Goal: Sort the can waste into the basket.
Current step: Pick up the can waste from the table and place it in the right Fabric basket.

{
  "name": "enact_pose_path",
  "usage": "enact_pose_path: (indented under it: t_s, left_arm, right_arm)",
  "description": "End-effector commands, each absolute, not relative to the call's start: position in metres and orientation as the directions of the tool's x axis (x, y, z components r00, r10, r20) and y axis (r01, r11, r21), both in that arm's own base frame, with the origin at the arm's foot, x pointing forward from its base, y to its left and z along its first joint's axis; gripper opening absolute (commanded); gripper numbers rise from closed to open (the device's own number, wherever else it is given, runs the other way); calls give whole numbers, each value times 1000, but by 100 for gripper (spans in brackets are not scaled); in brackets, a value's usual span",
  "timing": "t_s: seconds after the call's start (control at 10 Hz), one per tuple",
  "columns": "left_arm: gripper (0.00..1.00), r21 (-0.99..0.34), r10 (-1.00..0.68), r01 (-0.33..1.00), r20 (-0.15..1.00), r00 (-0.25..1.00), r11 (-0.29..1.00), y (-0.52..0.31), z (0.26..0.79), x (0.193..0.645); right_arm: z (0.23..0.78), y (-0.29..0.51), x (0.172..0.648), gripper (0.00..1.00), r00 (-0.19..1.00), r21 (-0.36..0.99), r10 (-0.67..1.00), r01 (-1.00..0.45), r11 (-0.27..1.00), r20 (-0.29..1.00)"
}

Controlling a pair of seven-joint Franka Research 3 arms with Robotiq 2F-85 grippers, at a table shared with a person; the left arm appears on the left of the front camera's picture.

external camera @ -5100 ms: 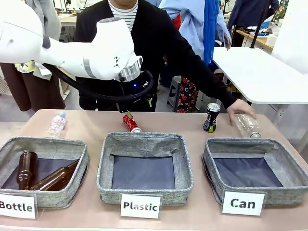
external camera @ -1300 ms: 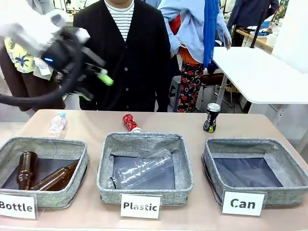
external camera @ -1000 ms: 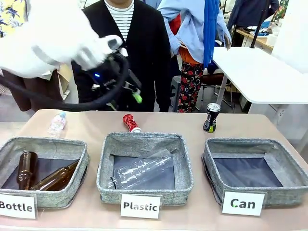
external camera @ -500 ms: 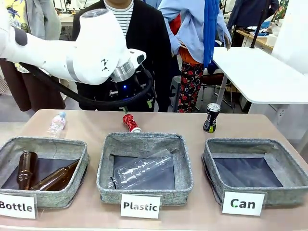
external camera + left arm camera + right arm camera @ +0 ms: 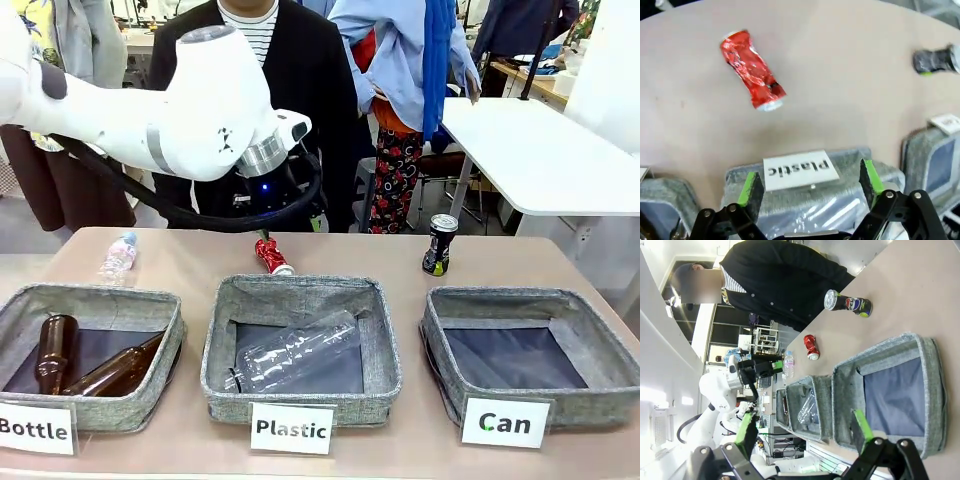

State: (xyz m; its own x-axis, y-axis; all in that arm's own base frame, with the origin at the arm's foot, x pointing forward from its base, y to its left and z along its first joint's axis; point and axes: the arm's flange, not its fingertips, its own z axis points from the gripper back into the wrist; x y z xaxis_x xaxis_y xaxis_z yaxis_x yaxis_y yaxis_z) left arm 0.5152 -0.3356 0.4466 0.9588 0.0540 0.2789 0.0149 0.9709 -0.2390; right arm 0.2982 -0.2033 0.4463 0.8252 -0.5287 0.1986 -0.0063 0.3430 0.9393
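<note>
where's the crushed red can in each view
Front view: red can lies at centre, just behind the Plastic basket.
Left wrist view: red can upper left, beyond the Plastic basket.
Right wrist view: red can near centre, above the Plastic basket.
Shared landmark: the Plastic basket.

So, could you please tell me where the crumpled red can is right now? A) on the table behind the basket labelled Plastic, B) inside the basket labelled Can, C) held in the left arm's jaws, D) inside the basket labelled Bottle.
A: the red can lies on its side on the table, just beyond the far wall of the Plastic basket.
</note>
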Motion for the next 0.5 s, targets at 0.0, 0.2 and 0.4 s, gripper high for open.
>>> enact_pose_path:
  t_s: [0.0, 0.2, 0.4]
  left_arm:
    - [100, -176, 123, -70, 311, 942, 982, -368, 436, 537]
    - [100, -167, 147, -98, 312, 939, 981, -380, 422, 551]
    - [100, -268, -39, 107, 247, 968, 957, -367, 435, 534]
  right_arm:
    - [447, -203, 300, 100, 819, 942, -533, -26, 336, 213]
    - [447, -203, 300, 100, 819, 942, -533, -26, 336, 213]
    - [447, -203, 300, 100, 819, 942, -533, -26, 336, 213]
